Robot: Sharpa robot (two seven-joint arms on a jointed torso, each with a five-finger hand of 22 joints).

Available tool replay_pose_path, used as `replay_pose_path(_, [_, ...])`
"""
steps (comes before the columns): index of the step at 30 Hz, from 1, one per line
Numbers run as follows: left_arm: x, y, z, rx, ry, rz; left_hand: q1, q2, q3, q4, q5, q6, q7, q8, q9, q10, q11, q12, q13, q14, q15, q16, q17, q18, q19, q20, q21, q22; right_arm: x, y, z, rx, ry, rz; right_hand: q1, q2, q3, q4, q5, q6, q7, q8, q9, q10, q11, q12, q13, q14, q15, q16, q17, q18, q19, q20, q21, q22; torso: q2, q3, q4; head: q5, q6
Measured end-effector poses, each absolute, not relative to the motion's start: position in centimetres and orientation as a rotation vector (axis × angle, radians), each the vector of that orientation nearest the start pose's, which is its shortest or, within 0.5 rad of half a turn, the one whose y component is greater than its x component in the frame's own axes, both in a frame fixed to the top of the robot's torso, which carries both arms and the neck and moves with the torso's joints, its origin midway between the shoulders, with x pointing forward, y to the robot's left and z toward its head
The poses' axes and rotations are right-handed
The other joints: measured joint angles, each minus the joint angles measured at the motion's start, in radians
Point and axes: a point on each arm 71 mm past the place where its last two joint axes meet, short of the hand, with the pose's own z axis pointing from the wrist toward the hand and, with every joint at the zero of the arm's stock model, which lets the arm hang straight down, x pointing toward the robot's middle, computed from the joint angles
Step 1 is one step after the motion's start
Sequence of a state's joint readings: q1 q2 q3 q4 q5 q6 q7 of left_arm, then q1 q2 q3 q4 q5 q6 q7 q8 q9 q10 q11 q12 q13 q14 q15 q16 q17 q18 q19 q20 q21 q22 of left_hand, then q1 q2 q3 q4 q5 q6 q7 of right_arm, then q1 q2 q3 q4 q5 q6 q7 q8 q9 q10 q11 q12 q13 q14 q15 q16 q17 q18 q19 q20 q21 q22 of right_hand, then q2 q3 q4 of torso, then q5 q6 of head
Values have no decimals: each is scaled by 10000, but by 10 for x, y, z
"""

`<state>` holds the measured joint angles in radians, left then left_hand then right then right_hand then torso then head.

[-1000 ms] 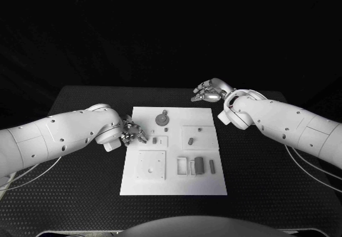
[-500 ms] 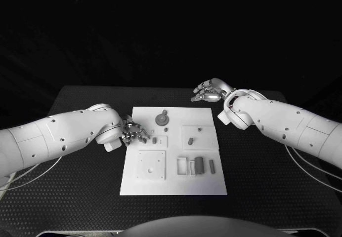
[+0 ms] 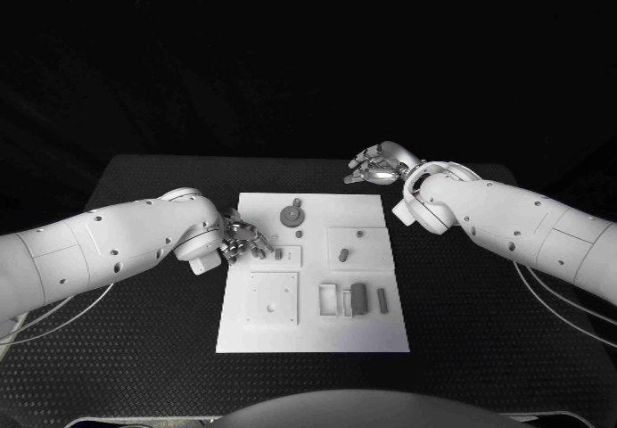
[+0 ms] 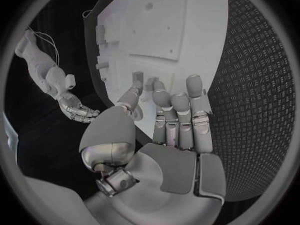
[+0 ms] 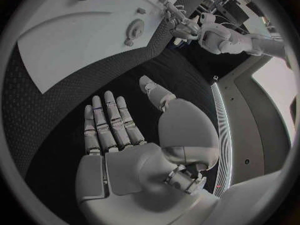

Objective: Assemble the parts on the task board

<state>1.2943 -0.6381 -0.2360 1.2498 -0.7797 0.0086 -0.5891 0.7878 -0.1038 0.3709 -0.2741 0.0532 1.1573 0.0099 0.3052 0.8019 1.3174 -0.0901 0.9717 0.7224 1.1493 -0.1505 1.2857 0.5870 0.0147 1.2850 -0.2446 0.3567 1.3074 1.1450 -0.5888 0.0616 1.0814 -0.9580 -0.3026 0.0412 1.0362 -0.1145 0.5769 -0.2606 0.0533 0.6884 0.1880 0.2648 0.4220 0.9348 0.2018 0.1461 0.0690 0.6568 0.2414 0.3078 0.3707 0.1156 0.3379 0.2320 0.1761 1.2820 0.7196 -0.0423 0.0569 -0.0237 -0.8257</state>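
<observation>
The task board (image 3: 315, 272) lies in the middle of the black table (image 3: 154, 330) with its long axis running from near to far, and small grey parts (image 3: 360, 297) stand in its recesses. The left hand (image 3: 239, 241) is at the board's left edge, fingers curled and holding nothing. The right hand (image 3: 381, 165) is off the far right corner, open and empty too.

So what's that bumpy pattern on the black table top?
The table has a fine woven, diamond-like grid texture all over, black throughout. It shows best in the left wrist view.
</observation>
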Motion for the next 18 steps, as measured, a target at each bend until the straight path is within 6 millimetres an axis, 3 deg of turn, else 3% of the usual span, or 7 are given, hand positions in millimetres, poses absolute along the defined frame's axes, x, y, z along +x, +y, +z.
replay_pose_path(6, [511,207,-261,-5206,23896,-2945,9,9,-28,-28,0,57,6,84,39,1,-60,0,-10,9,8,0,-6,0,0,0,0,0,560,-205,-211,4114,16768,8453,0,0,0,0,0,0,0,0,0,0,0,0,0,0,0,0,0,0,0,0,0,-1,0,0,-4,-6,-2])
replay_pose_path(14, [511,208,-261,-5215,23889,-2927,314,306,87,-103,232,56,6,260,67,-5,-65,0,-38,10,8,-1,-21,0,1,-1,0,6,560,-205,-211,4117,16773,8449,0,0,0,0,0,0,0,0,1,0,0,-39,0,-34,34,0,0,-1,0,0,0,9,-1,0,5,-20,4])
replay_pose_path(18, [511,208,-261,-5205,23886,-2909,559,211,372,-36,235,56,6,374,65,16,-86,40,-61,10,9,0,-36,1,36,-36,0,7,560,-205,-211,4115,16776,8453,0,0,0,0,0,0,0,0,-8,0,0,-39,0,-34,34,0,0,-1,0,0,0,8,-2,-1,8,-25,-2])
